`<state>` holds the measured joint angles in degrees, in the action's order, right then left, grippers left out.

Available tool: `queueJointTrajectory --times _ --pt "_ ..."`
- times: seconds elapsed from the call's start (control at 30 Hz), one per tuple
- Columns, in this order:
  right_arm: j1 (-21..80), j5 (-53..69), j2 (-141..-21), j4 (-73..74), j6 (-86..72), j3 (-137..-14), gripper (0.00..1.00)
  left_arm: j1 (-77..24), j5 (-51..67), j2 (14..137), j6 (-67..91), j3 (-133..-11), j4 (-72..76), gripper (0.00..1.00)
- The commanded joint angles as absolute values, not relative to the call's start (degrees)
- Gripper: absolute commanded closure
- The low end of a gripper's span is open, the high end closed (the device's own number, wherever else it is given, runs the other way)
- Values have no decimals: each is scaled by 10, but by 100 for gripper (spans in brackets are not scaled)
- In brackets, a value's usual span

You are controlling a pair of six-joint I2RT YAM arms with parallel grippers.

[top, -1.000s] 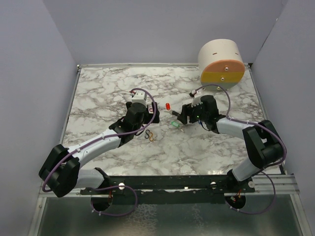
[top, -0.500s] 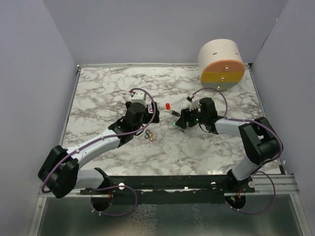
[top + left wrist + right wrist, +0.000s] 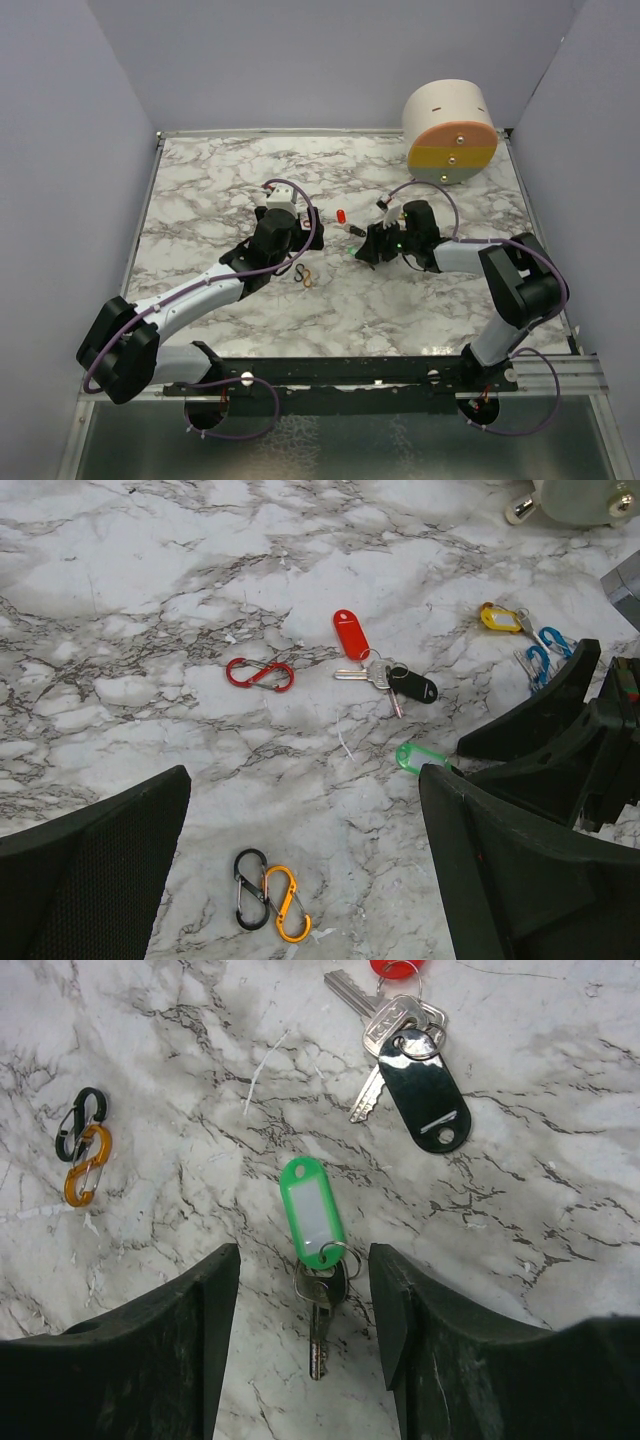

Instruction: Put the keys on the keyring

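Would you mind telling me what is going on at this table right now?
The right tool sits low over the marble table, its open jaws straddling the green-tagged key without gripping it yet. The left tool hovers wide open above the linked black and orange clips. The bunch with red and black tags lies untouched nearby. No key is on the clips.

We find bare marble tabletop (image 3: 150,600) between the wide-spread fingers of the left gripper (image 3: 300,810), with only the black and orange clip pair (image 3: 267,895) lying there. The fingers of the right gripper (image 3: 303,1260) stand apart, flanking the green-tagged key (image 3: 313,1212) with a narrow strip of marble on either side. The black-tagged key bunch (image 3: 425,1090) lies just ahead. The round drum (image 3: 450,130) stands well apart in the far right corner.
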<state>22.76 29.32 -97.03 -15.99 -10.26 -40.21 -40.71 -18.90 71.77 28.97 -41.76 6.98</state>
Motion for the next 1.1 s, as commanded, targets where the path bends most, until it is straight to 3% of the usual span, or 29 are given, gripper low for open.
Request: queueJointTrajectory --times 0.0,0.4,0.6,1.07 --pt "228 324 -979 -182 -105 -392 46 -405 -186 705 285 -420 71 1" --pt "230 333 -979 -180 -108 -385 62 -405 -187 706 285 -420 72 1" --pt "230 313 -979 -174 -106 -388 51 -405 -187 708 285 -420 72 1" --pt "254 305 -1004 -165 -97 -410 53 -405 -188 710 283 -421 73 1"
